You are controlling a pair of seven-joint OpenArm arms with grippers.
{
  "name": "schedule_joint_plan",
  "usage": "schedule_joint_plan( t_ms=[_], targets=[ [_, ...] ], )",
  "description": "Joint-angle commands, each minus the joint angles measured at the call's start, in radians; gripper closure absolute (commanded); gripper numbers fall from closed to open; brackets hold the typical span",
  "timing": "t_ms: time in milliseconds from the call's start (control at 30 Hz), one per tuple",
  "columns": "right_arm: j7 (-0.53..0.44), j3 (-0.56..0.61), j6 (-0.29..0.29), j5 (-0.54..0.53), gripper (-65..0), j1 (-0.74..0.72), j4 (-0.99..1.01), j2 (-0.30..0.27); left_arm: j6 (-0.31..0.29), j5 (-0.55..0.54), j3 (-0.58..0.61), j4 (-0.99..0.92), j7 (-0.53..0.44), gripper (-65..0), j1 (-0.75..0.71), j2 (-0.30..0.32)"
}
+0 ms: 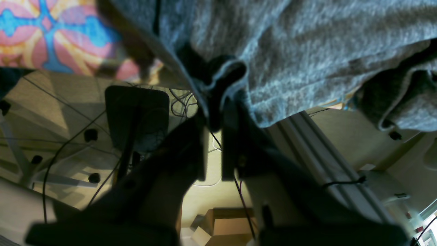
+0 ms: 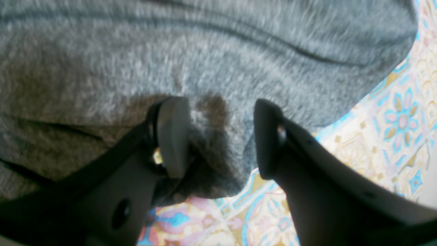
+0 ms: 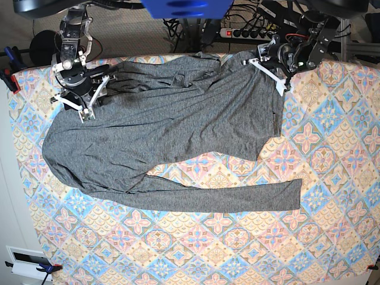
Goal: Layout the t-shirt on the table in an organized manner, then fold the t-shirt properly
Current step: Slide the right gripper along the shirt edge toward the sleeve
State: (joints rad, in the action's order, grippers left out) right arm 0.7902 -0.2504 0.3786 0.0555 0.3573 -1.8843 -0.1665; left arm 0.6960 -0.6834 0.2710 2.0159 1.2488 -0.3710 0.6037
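Observation:
The dark grey t-shirt [image 3: 178, 119] lies spread over the patterned table [image 3: 332, 178], one long sleeve [image 3: 237, 196] stretched toward the right. At the far right corner of the garment my left gripper [image 3: 264, 64] is shut on a hem fold. In the left wrist view that fold of the t-shirt [image 1: 307, 44] is pinched in the left gripper [image 1: 218, 92], past the table [image 1: 51, 41] edge. My right gripper [image 3: 80, 105] stands at the far left of the cloth. Its right gripper [image 2: 222, 136] jaws are open, straddling a bump of the t-shirt [image 2: 170, 61] over the table [image 2: 392, 119].
A power strip [image 3: 243, 32] and cables lie behind the table's far edge. Clamps [image 3: 7, 77] hold the cloth at the left edge. Below the table edge, the left wrist view shows an aluminium rail [image 1: 314, 143] and a cardboard box [image 1: 228, 222] on the floor.

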Motion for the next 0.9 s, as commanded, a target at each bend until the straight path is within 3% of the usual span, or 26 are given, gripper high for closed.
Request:
schedule_joint_plan(
  t_ms=[0, 200, 333, 600, 767, 867],
  targets=[
    [-0.022, -0.005, -0.005, -0.001, -28.9, -0.005, -0.016, -0.009, 0.002, -0.003, -0.006, 0.018, 0.004, -6.4, -0.001, 0.012],
    [-0.022, -0.005, -0.005, -0.001, -28.9, -0.005, -0.013, -0.009, 0.002, -0.002, -0.006, 0.018, 0.004, -18.6, -0.001, 0.012],
    [-0.022, -0.005, -0.005, -0.001, -28.9, -0.005, -0.013, -0.009, 0.002, -0.006, -0.006, 0.019, 0.004, -18.8, -0.023, 0.015],
    [-0.022, -0.005, -0.005, -0.001, -28.9, -0.005, 0.002, -0.009, 0.002, -0.109, -0.008, 0.032, -0.002, -17.7, -0.085, 0.132],
    [-0.022, -0.005, -0.005, -0.001, -28.9, -0.005, 0.036, -0.009, 0.002, -0.238, -0.008, 0.032, -0.134, -14.8, -0.113, 0.249],
    [-0.022, -0.005, -0.005, -0.001, -28.9, -0.005, 0.038, -0.009, 0.002, -0.302, -0.008, 0.032, -0.226, -12.2, -0.109, 0.281]
  ],
)
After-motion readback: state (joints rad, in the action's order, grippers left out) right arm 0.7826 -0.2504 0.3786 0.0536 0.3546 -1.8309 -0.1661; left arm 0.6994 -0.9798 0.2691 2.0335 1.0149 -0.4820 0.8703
